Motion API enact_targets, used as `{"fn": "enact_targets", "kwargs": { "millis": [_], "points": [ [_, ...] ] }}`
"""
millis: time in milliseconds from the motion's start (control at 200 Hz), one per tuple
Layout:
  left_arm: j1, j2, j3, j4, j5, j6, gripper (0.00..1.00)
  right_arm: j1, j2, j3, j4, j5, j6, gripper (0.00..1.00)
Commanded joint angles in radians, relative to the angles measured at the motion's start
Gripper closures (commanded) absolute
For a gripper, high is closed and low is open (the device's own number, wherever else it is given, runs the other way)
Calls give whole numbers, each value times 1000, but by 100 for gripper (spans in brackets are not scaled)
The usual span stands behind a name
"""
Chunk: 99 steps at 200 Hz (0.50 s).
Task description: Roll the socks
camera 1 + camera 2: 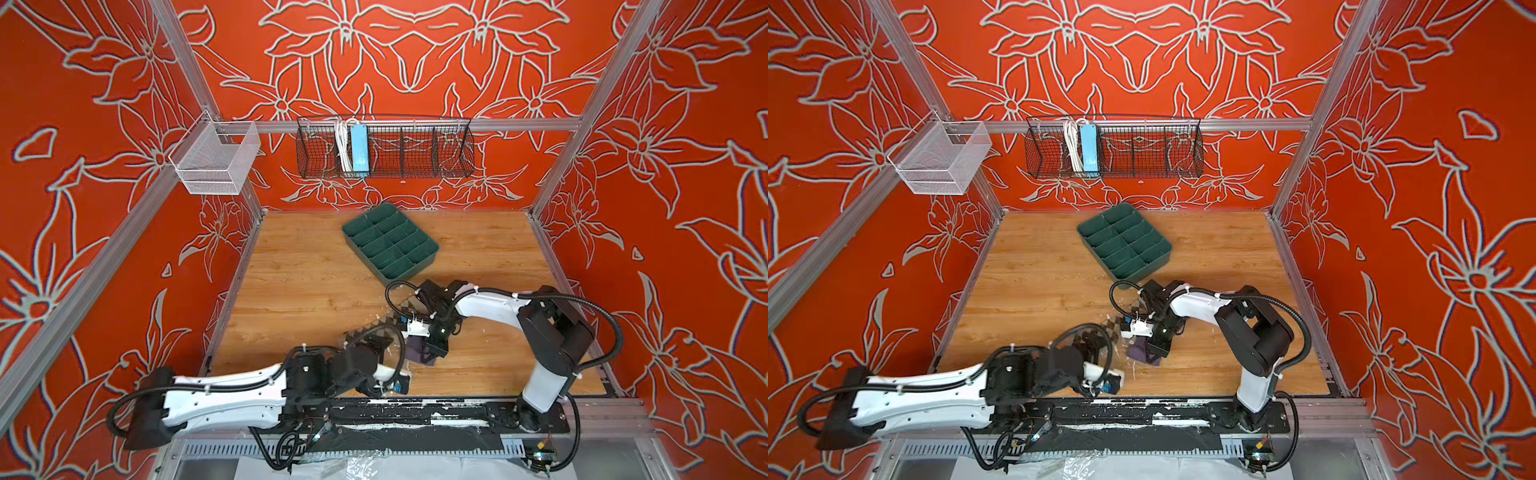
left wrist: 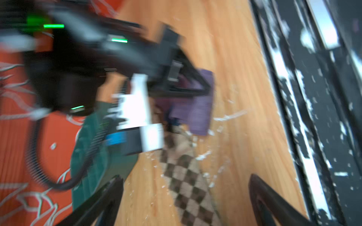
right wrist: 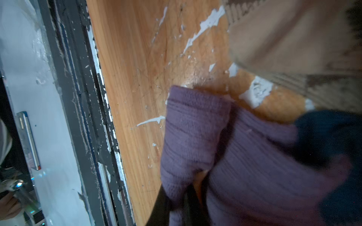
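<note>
Blur smears the left wrist view, and in both top views the left arm (image 1: 224, 395) and right arm (image 1: 490, 305) hide much. On the table (image 1: 311, 270), the beige sock (image 2: 188, 185) lies between the wide-open left claw's (image 2: 185, 177) fingers, ungripped. The closed right claw (image 3: 195, 187) pinches the folded purple sock (image 3: 195, 133), just beside the beige one.

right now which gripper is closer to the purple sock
Right. The right gripper is clamped on the purple sock; the left gripper hangs open above the argyle sock, short of the purple one.

Overhead stereo pair; close wrist views
</note>
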Motion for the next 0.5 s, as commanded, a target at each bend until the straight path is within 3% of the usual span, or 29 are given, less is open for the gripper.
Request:
{"fn": "enact_targets", "kwargs": {
  "millis": [0, 355, 490],
  "points": [
    [-27, 142, -4, 245, -92, 63, 4, -8, 69, -22, -44, 30, -46, 96],
    [-9, 538, 38, 532, -192, 55, 17, -23, 68, -26, -40, -9, -71, 95],
    [12, 659, 101, 536, -238, 14, 32, -26, 42, -44, -27, -17, -81, 95]
  ]
}}
